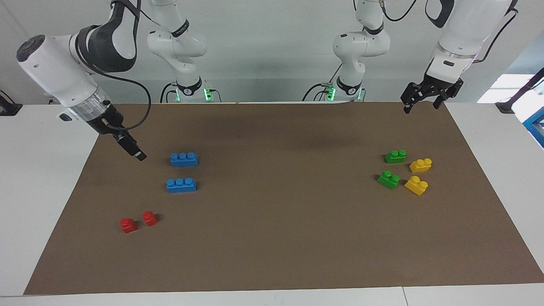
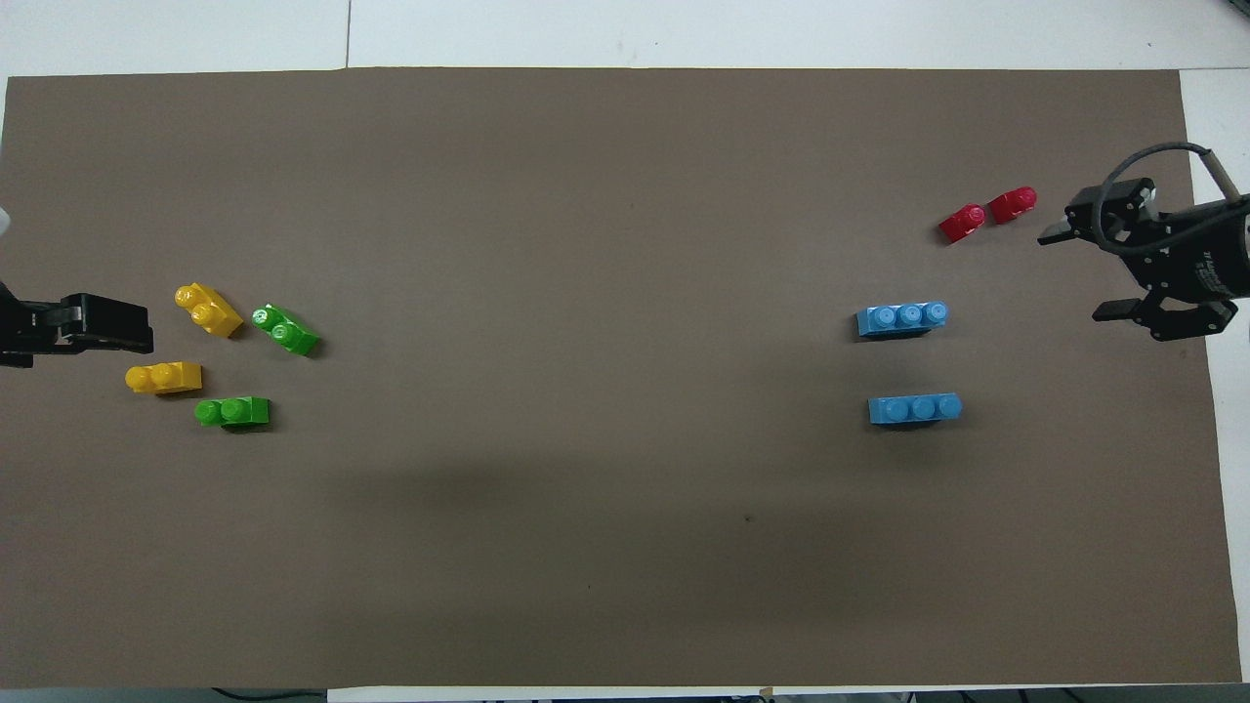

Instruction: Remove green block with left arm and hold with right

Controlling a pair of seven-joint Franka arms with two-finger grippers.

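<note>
Two green blocks lie on the brown mat toward the left arm's end. One green block [image 1: 395, 156] [image 2: 232, 411] is nearer to the robots than the other green block [image 1: 389, 179] [image 2: 285, 330]. My left gripper [image 1: 422, 105] [image 2: 137, 327] hangs open and empty in the air over the mat's edge at that end, apart from the blocks. My right gripper [image 1: 138, 155] [image 2: 1074, 275], with its looped wire, is open and empty over the mat's edge at the right arm's end, beside the blue bricks.
Two yellow bricks [image 1: 420, 165] [image 1: 416, 185] lie right beside the green ones. Two blue three-stud bricks [image 1: 184, 159] [image 1: 181, 185] and two small red bricks [image 1: 128, 225] [image 1: 149, 218] lie toward the right arm's end. The brown mat [image 1: 276, 238] covers the white table.
</note>
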